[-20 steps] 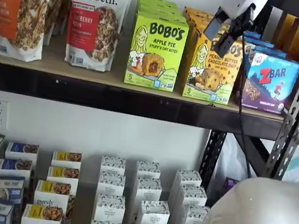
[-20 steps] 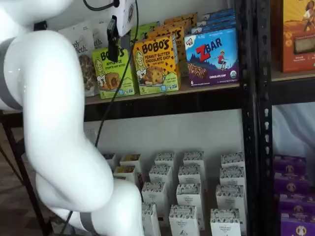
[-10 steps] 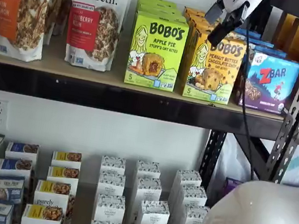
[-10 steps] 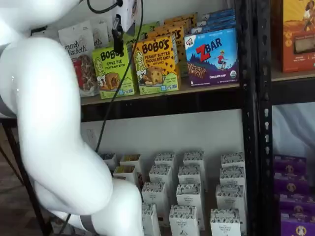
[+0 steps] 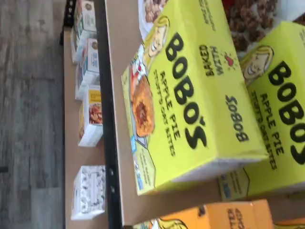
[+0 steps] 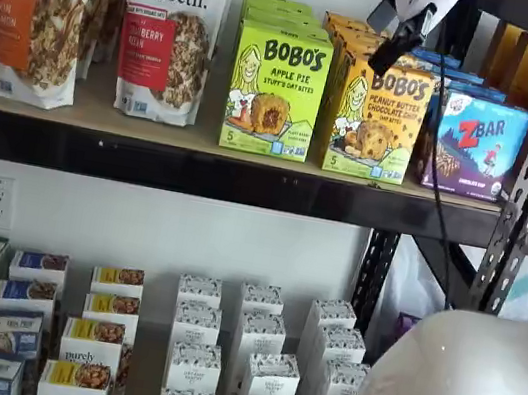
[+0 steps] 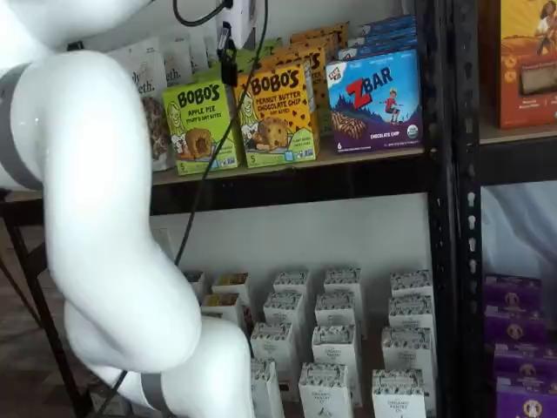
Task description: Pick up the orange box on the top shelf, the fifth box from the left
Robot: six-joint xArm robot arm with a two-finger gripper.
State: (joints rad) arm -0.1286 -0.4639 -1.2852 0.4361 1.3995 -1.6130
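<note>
Black steel uprights carry the top shelf [image 6: 154, 128], a tan board with a dark front rail. On it the orange box [image 6: 375, 125] stands upright between a lime-green Apple Pie box [image 6: 276, 90] and a blue ZBar box [image 6: 476, 144]. Up near the orange box's top edge hangs the gripper [image 6: 390, 38], its black fingers spread apart and holding nothing, just in front of the carton.

Shop-like setup: steel shelves [image 6: 247, 177] stocked with boxed snacks [image 6: 275, 93].
</note>
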